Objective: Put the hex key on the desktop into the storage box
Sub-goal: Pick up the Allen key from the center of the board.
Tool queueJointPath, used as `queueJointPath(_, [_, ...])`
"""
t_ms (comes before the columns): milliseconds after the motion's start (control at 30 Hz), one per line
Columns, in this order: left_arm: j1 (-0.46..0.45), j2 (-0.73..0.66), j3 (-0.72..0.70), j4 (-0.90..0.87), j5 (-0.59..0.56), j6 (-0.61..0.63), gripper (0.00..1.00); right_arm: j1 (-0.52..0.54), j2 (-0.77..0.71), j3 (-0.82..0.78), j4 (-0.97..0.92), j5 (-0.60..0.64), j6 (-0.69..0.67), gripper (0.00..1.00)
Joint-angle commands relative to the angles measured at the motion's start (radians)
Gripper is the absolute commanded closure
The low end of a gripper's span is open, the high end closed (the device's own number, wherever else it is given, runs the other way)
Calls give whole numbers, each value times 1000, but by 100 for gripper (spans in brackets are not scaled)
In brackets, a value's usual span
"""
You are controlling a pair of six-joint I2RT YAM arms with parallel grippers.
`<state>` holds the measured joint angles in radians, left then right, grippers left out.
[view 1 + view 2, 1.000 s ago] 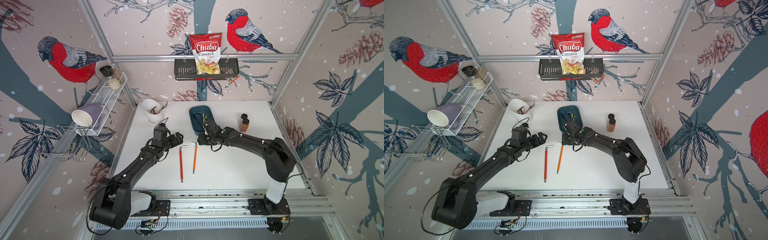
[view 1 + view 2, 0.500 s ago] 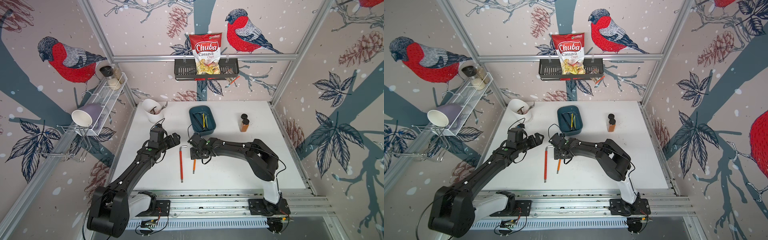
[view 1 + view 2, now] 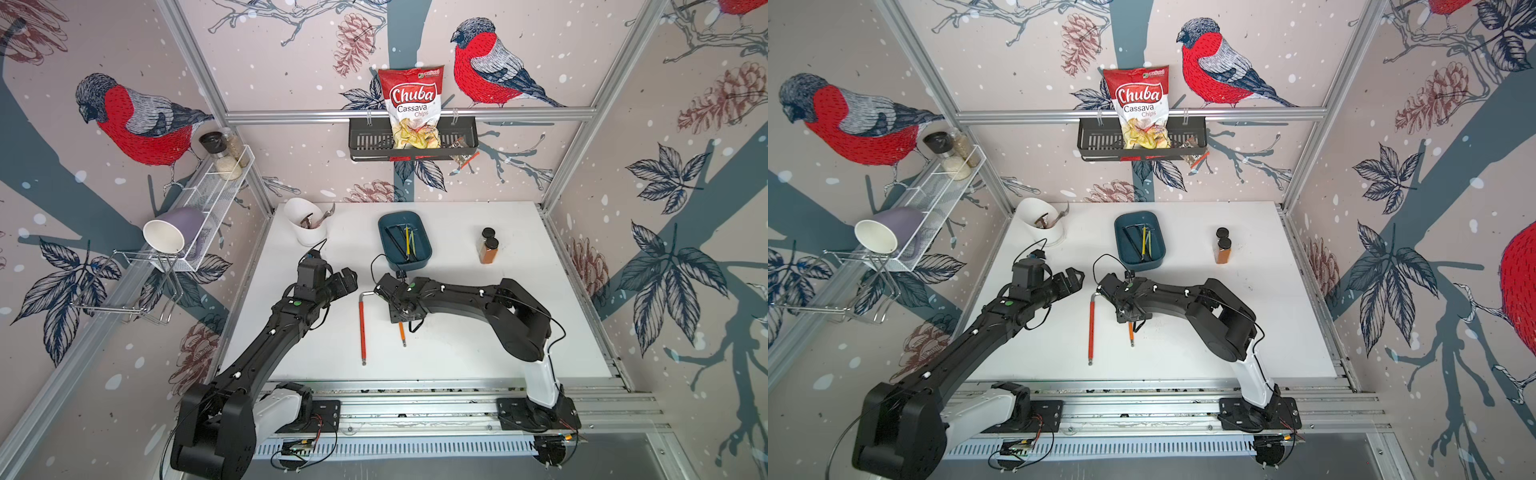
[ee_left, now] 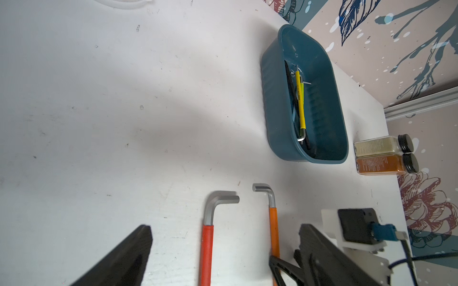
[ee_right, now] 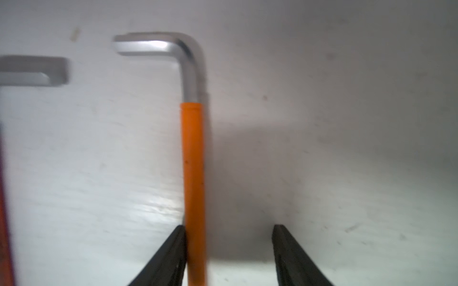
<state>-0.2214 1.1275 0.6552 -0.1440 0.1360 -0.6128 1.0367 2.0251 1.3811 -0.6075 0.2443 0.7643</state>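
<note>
Presently, the right pincer [image 5: 229,226] was positioned part-open astride the orange-sleeved steel hex key [image 5: 193,161], laid flat on the white bench [image 5: 347,99]; its long axis was aligned between the fingers [image 5: 168,255], only one being touched.

Parallel: red hex key [image 4: 207,247], orange hex key [image 4: 274,230].

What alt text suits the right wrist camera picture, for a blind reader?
An orange-sleeved hex key lies on the white desktop between the open fingers of the right end effector, close against one finger. A red-sleeved hex key's silver tip shows beside it.
</note>
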Motion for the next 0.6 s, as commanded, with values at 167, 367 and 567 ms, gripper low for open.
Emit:
queueJointPath(167, [4,-32,-5,-15,66,-25,4,-5,-53,-75,96,-108,-3,41])
queueJointPath(367, [4,3,28,-28,55,-14,4,-9,-12,-116,174,-123,-48,47])
queueJointPath(567, [-19,17,26,-17,69,-36,4,-14,15,-190,229,-126,-79,69])
